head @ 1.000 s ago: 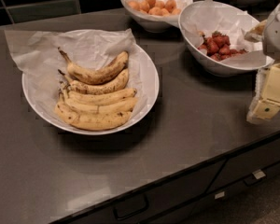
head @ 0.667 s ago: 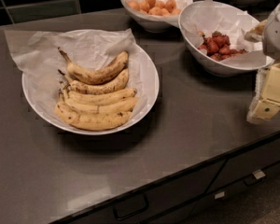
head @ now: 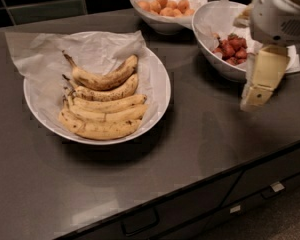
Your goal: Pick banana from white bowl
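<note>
Where the dark worktop (head: 200,139) ends nearest me, drawer fronts with handles (head: 140,221) run below its edge. Further in, left of the middle, sits the white bowl (head: 161,86), wide and shallow, lined with a crinkled paper sheet (head: 35,49) that spills over its far rim. A bunch of paler, straighter bananas (head: 105,118) fills the near half of the bowl. The banana (head: 106,77), strongly curved and brown-speckled, lies on the far side of that bunch, touching it, with its dark stem pointing up and to the left.

Off to the right, well apart from the white bowl, the claw (head: 255,95) hangs above the worktop, a cream-coloured piece under a white housing (head: 280,14). Whether it is apart or together I cannot tell; nothing is held in it. Just behind it stands a smaller white bowl (head: 204,24) of red fruit (head: 232,51). Beyond that, by the dark tiled wall (head: 40,4), another bowl (head: 162,26) holds small orange fruit (head: 164,3).
</note>
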Controlling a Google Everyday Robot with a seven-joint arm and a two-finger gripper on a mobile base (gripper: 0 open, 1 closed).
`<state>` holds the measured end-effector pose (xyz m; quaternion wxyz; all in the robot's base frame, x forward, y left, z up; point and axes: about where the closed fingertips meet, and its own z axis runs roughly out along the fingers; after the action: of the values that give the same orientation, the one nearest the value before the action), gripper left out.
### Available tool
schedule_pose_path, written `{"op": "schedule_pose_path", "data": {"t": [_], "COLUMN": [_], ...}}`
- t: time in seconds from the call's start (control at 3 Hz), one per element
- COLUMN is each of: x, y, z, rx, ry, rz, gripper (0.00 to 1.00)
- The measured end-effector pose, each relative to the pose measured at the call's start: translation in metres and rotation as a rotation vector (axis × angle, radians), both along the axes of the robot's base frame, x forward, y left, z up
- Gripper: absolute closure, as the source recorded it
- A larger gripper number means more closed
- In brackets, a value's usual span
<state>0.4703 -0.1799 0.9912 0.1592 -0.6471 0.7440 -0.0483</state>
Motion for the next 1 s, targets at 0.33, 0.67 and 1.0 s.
{"op": "schedule_pose_path", "data": {"t": [0.33,0.67,1.0], "x": [0.027,0.047,0.055], "y": [0.036,0.073,0.112], "z": [-0.001,-0.007,-0.008], "rx": [-0.008,0.003,0.012], "ry": [0.026,0.053,0.071], "rz": [0.104,0.213,0.321], "gripper": [0.0,0.01,0.12]}}
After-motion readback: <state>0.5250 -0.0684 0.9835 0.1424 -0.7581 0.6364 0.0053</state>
